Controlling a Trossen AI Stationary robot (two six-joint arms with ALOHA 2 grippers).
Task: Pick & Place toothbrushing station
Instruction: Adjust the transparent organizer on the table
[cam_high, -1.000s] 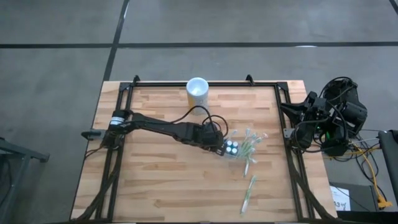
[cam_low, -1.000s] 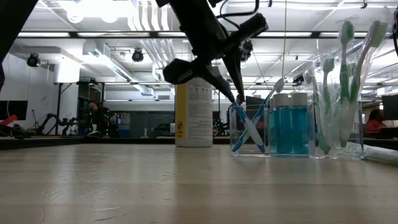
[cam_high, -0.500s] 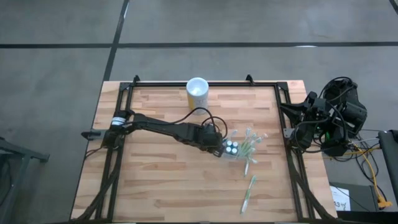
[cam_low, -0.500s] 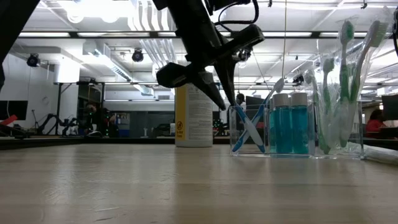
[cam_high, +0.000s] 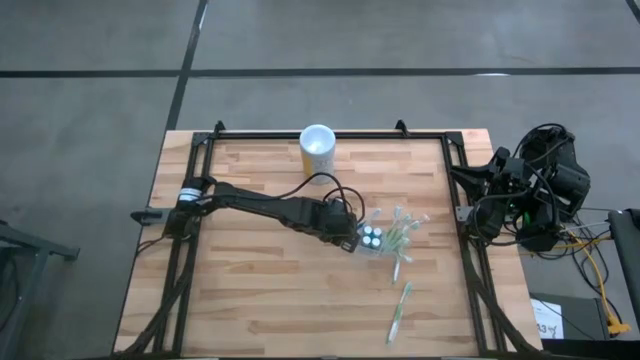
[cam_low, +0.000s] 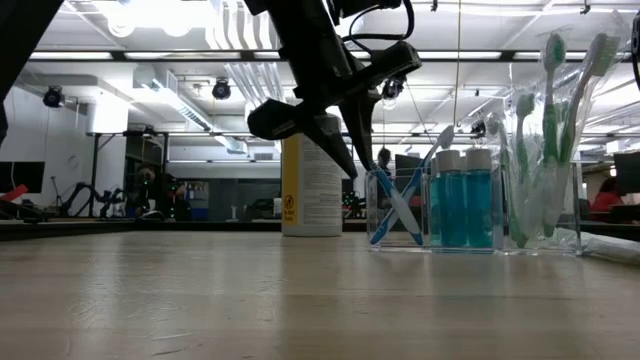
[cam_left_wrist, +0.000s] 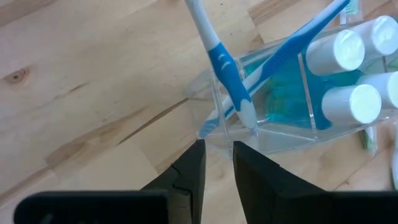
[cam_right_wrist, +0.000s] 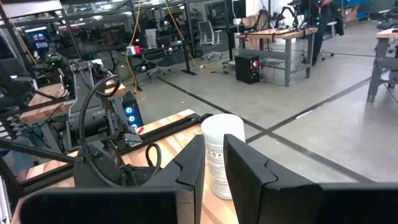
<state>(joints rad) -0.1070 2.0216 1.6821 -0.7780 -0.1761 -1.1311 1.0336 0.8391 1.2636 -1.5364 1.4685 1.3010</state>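
On the wooden tabletop (cam_high: 260, 290), the left gripper (cam_left_wrist: 216, 163), jaws slightly spread, nears the clear toothbrushing station (cam_left_wrist: 273, 106); workshop behind.

The wooden counter (cam_high: 260, 280) carries a white cup (cam_high: 317, 148), the clear toothbrushing station (cam_high: 385, 240) and a loose green toothbrush (cam_high: 400, 310).
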